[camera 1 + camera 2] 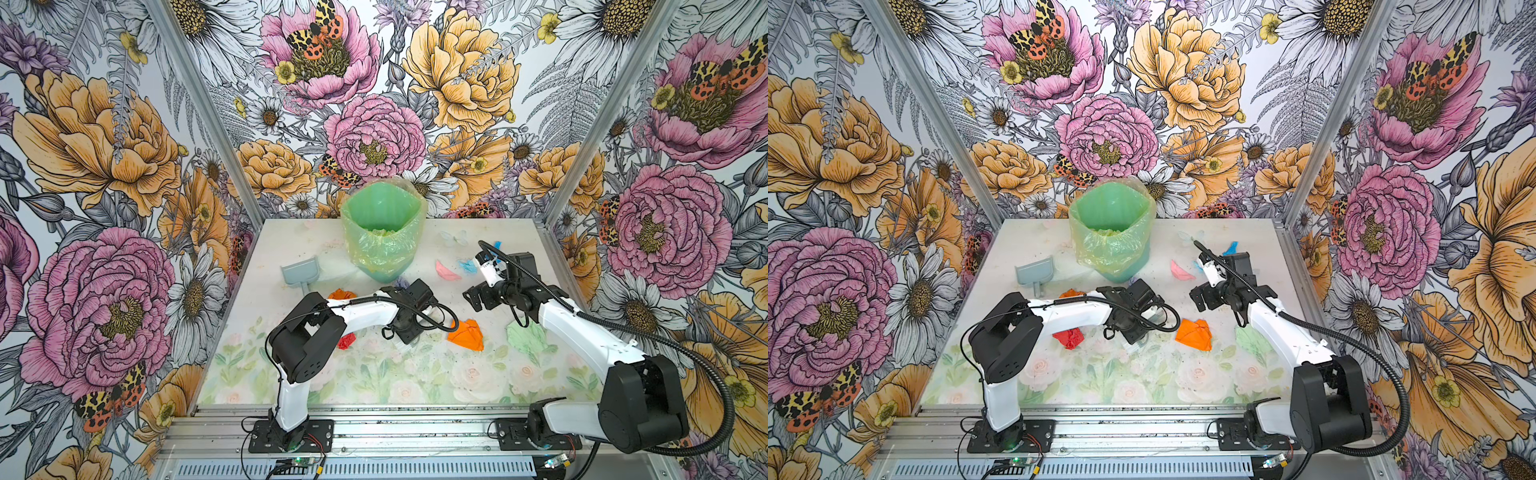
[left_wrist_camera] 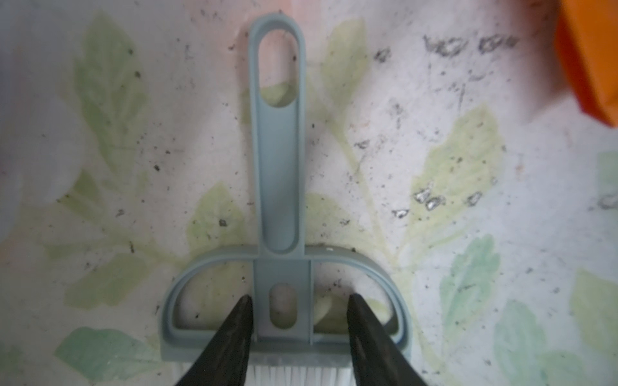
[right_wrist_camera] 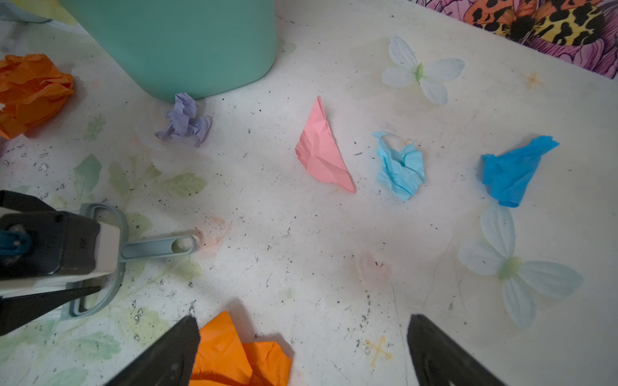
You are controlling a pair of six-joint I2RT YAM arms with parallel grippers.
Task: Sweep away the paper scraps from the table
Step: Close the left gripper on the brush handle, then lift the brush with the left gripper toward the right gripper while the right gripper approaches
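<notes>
Had a good look round and there's no writing, label, brand or number I can read on anything in here. Closest thing to a sign is on the table (image 3: pixel 301 234): a small yellow cross-shaped mark (image 3: pixel 378 351) at the lower middle of the right wrist view, plus a fainter orange one (image 3: pixel 532 80) in the upper right of it. Neither reads as a letter to me
</notes>
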